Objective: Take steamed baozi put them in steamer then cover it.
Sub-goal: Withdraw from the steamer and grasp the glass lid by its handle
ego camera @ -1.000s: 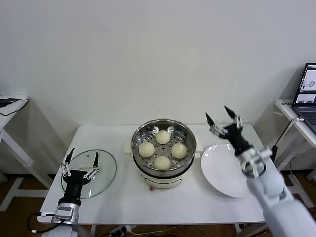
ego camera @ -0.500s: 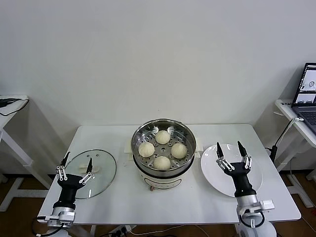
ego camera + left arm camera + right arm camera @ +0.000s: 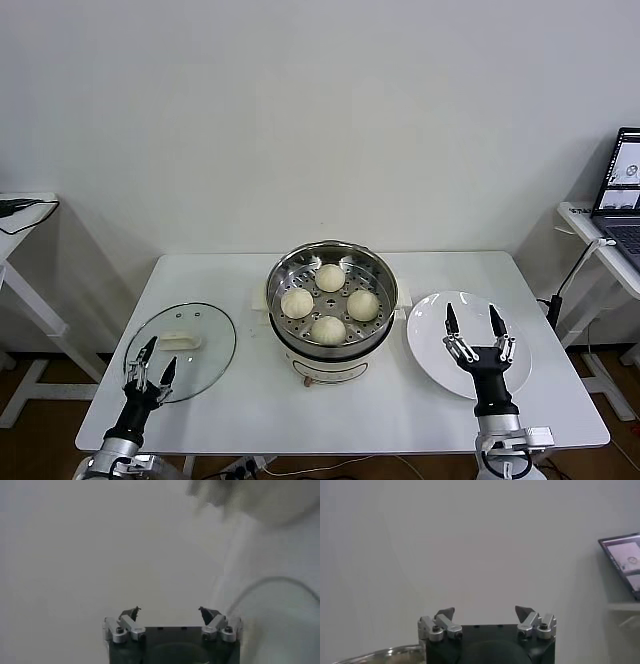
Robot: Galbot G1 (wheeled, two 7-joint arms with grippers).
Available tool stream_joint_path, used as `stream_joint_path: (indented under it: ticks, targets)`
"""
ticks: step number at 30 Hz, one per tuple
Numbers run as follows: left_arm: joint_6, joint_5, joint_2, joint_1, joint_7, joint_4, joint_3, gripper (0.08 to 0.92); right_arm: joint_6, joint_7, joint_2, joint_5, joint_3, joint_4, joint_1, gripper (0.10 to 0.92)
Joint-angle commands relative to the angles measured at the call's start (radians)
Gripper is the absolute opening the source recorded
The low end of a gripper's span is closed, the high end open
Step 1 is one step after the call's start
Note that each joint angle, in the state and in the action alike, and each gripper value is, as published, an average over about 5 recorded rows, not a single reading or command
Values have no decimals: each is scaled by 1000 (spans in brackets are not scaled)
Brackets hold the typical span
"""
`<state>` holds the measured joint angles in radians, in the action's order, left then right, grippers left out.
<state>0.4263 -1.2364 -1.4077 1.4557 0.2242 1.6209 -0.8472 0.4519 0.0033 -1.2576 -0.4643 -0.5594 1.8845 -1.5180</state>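
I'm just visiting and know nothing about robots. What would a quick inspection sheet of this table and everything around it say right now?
Surface: white table, level.
Job's things: four buns already in the steel steamer at table centre; glass lid lies flat on the table to its left, steamer uncovered.
Clutter: empty white plate right of the steamer.
Grippers: left gripper well above the table at the lid's front left, fingers open, empty; right gripper over the plate's front, fingers open, empty.
Cables: black cable on the left side table; cable hanging off the right one.
Surroundings: plain wall, laptop at far right.
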Motion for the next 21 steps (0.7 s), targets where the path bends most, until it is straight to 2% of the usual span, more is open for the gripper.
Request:
stream_joint_path:
  ticks: [1,10,21]
  targets:
    - [31,-253,27,-148,83,-184,-31,823,15,6,-25,9,-5,-5,-19,823]
    - [2,-276,31,-255,69,-244,-18,823,16,5,-33,19,-2,-5,-20,823]
    - [-7,-318,27,-314,67,-327,-2,823,20,6,-33,23,-12,-10,-20,823]
